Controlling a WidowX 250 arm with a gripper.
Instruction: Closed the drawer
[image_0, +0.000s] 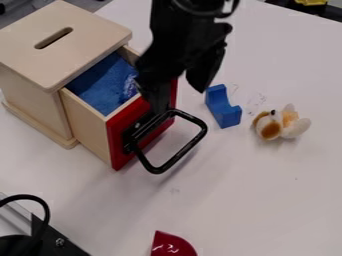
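From where I stand, the red-fronted drawer (119, 131) is still partway out of its wooden cabinet (73, 60), with blue material (100, 87) inside and a black loop handle (157, 170) jutting from its front. The black gripper (180, 97) hangs down right by that front, jaws parted moderately, and I see nothing held in them. Beyond the handle, a notched blue block (226, 112) sits on the white surface (267, 200), beside a brown-and-white plush toy (272, 129)

White table (267, 190), wooden drawer box (40, 65), blue block (226, 111), small plush toy (270, 127), red object (171, 246)
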